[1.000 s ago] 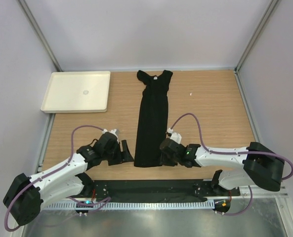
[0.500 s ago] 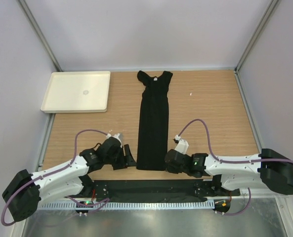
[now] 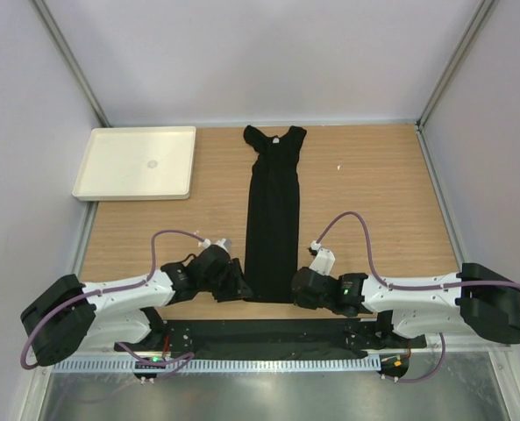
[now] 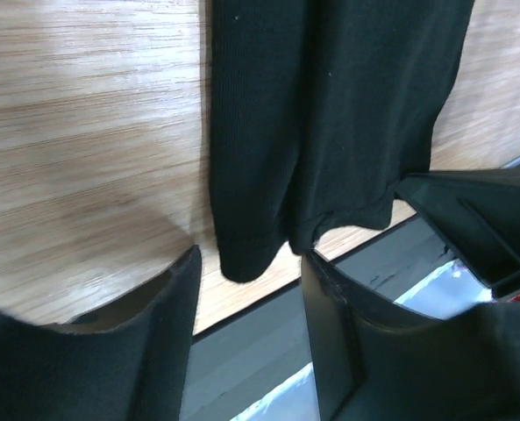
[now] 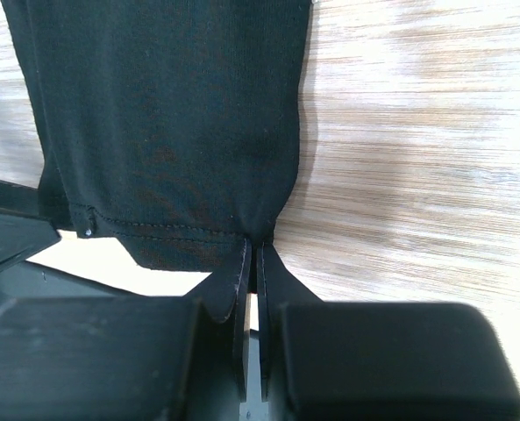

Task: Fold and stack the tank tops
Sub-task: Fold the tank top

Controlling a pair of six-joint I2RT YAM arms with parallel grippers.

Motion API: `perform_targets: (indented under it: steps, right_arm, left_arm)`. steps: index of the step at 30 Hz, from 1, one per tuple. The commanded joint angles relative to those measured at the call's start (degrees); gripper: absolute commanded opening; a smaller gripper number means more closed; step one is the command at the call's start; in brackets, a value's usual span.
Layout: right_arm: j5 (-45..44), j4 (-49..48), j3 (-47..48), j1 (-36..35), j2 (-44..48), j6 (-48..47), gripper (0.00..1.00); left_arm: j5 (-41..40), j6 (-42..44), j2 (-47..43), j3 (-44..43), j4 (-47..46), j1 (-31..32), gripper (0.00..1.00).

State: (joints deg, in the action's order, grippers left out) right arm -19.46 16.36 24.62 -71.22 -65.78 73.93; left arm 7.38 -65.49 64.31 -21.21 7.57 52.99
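Observation:
One black tank top (image 3: 273, 210) lies folded into a long narrow strip down the middle of the table, straps at the far end. My left gripper (image 3: 237, 282) is open at its near left corner; in the left wrist view the hem corner (image 4: 246, 259) hangs between the parted fingertips. My right gripper (image 3: 298, 288) is shut on the near right corner of the hem; the right wrist view shows the black fabric (image 5: 172, 123) pinched between the closed fingertips (image 5: 242, 272).
A cream tray (image 3: 137, 162) stands at the far left of the wooden table (image 3: 373, 193). The table's near edge and a dark metal rail (image 3: 268, 338) run just behind both grippers. The right gripper's body (image 4: 479, 219) shows beyond the hem in the left wrist view.
My left gripper has moved right and nearer, up to the hem's left corner. My right gripper moved toward the near edge with the hem's right corner, then stayed there.

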Motion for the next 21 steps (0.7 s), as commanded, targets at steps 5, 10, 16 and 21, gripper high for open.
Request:
perform_targets:
  steps: [5, 10, 16, 21]
  right_arm:
    - [-3.3, 1.6, 0.8, -0.8, 1.4, 0.5, 0.01]
    - [-4.9, 3.2, 2.1, -1.0, 4.5, -1.9, 0.01]
    - [-8.3, 8.9, 7.5, -1.0, 8.2, -6.3, 0.01]
    - [-14.2, 15.9, 16.1, -0.1, 7.8, -10.5, 0.01]
  left_arm:
    - [-3.8, -1.0, 1.4, -0.4, -1.7, 2.5, 0.03]
    - [-5.5, -2.9, -3.1, -0.1, 0.5, 4.0, 0.00]
    - [-4.7, -1.5, -4.9, -4.2, 3.1, 4.0, 0.00]
    - [-6.8, 1.9, -2.5, -13.0, 10.2, 3.8, 0.00]
